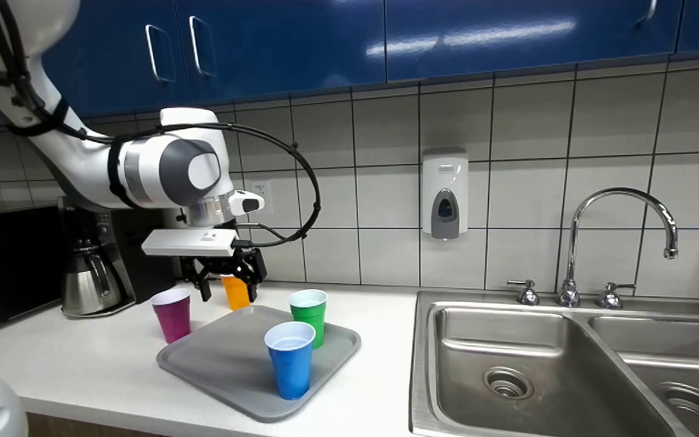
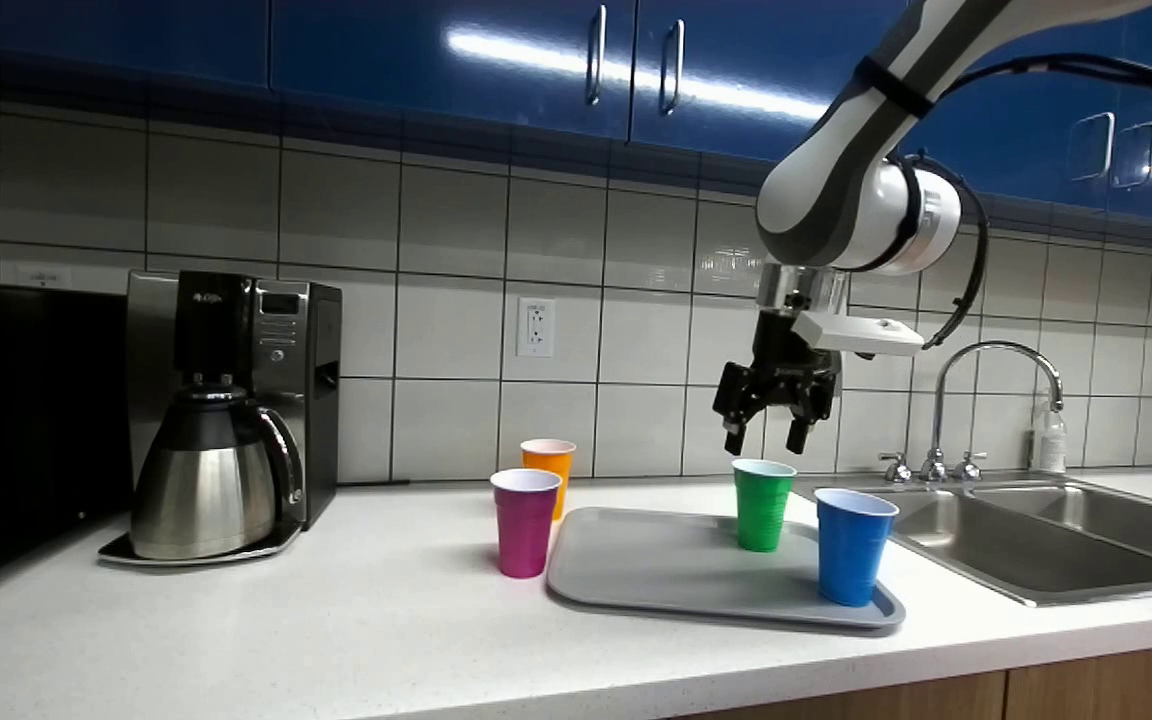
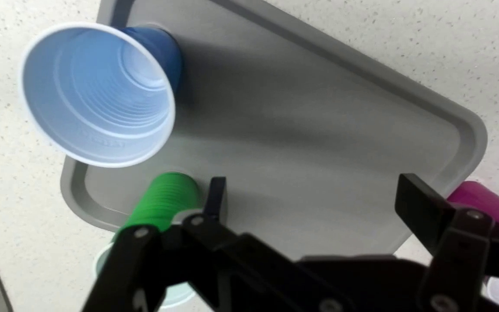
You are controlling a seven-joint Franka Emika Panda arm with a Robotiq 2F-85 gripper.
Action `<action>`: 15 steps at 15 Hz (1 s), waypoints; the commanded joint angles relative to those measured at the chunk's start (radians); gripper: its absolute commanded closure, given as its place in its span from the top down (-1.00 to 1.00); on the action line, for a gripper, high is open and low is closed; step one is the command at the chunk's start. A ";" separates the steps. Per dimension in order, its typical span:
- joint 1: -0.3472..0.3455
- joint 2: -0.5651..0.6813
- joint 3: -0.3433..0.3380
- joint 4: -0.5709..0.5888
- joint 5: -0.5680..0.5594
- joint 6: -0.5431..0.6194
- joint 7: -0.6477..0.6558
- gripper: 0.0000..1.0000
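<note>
My gripper (image 1: 229,294) is open and empty, held above the grey tray (image 1: 222,355) with fingers pointing down. It also shows open in an exterior view (image 2: 766,438) and in the wrist view (image 3: 313,190). A blue cup (image 2: 851,550) and a green cup (image 2: 763,510) stand upright on the tray; the wrist view shows the blue cup (image 3: 102,95) and the green cup (image 3: 167,199), partly hidden by a finger. A magenta cup (image 2: 524,530) stands upright on the counter beside the tray. An orange cup (image 2: 548,462) stands behind it and does not show in the wrist view.
A coffee maker with a steel carafe (image 2: 206,490) stands on the counter, with a black appliance (image 2: 26,420) beside it. A steel sink (image 1: 507,346) with a tall faucet (image 1: 571,255) lies past the tray. A soap dispenser (image 1: 445,194) and blue cabinets (image 1: 289,42) are on the wall.
</note>
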 commanded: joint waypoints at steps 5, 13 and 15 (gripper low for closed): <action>0.018 0.031 0.098 0.053 -0.018 -0.019 0.215 1.00; 0.015 0.109 0.142 0.138 -0.053 -0.010 0.409 1.00; 0.018 0.135 0.152 0.164 -0.067 -0.009 0.459 1.00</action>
